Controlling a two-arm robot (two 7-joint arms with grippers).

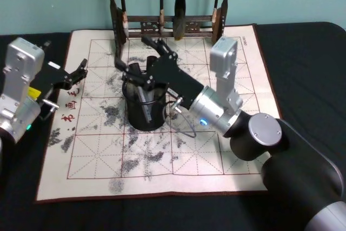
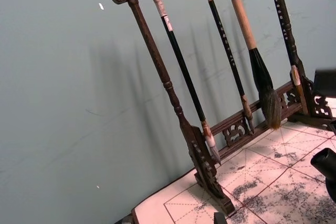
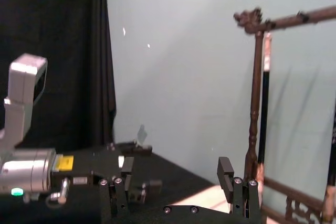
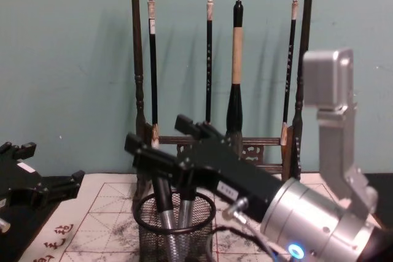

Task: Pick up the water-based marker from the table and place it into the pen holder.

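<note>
While stretched in from the lower right across the mat, hangs the right gripper just over the holder. Forearm slanted low over the mat, silver wrist joint behind, grey camera block standing up above it. Jaws spread wide, gripping nothing. Seen from the chest: one finger low above the holder's rim on the robot's left side, the other higher and farther back, toward the rack. Cannot tell whether the low finger touches what stands beneath it.

Parked at the mat's left edge over the black table: left gripper, pointed inward toward the holder but well apart from it, jaws also apart and empty.

Holder: round black wire mesh with a solid rim, upright near the mat's middle, in front of the rack. Inside, two pens side by side, both nearly upright: left pen directly under the low finger, right pen just beside it. Both with grey barrels and dark upper ends, tops well above the rim. Marker evidently one of these two; cannot tell which.

Counted: two grippers, one holder, two pens in it, one rack, and four brushes hanging from its top bar, the third from the left the thickest, with a tan handle. One mat, pale, ruled in red squares, blotched with grey ink and marked with red characters near its left edge.
</note>
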